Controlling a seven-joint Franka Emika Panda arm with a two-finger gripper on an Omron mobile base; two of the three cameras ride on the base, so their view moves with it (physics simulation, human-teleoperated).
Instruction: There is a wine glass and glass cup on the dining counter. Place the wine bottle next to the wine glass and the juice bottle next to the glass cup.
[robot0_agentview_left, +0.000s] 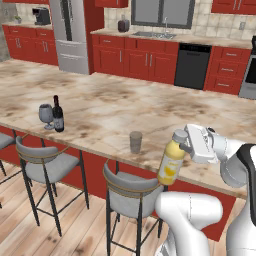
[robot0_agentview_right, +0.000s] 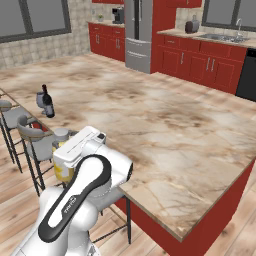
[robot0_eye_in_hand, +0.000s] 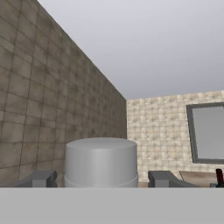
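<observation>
we are seeing the pincer (robot0_agentview_left: 186, 141) clasping the juice bottle (robot0_agentview_left: 170, 161) by its wide cap, jaws standing fairly wide with one finger on each side of the cap. in the hand view the grey cap (robot0_eye_in_hand: 101, 162) is sitting squarely between the two dark fingertips (robot0_eye_in_hand: 39, 179), which are pressing at its flanks. in the left base view the bottle is hanging tilted, its yellow body leaning toward 7 o'clock from the pincer, off the table (robot0_agentview_left: 125, 107) and over its near edge, above a bar stool (robot0_agentview_left: 131, 192).

the glass cup (robot0_agentview_left: 135, 142) is standing upright on the table, near the bottle at about 10 o'clock from it. further along at 9 o'clock, the wine bottle (robot0_agentview_left: 58, 114) is standing just beside the wine glass (robot0_agentview_left: 46, 115), the two looking close enough to touch, though we cannot tell.

in the right base view the arm is covering part of the juice bottle, leaving its grey cap and some of its yellow body showing. the glass cup there is out of sight. in the hand view the bottle's body is cut off below the cap, and a dark red sliver at 4 o'clock is too small to name.
</observation>
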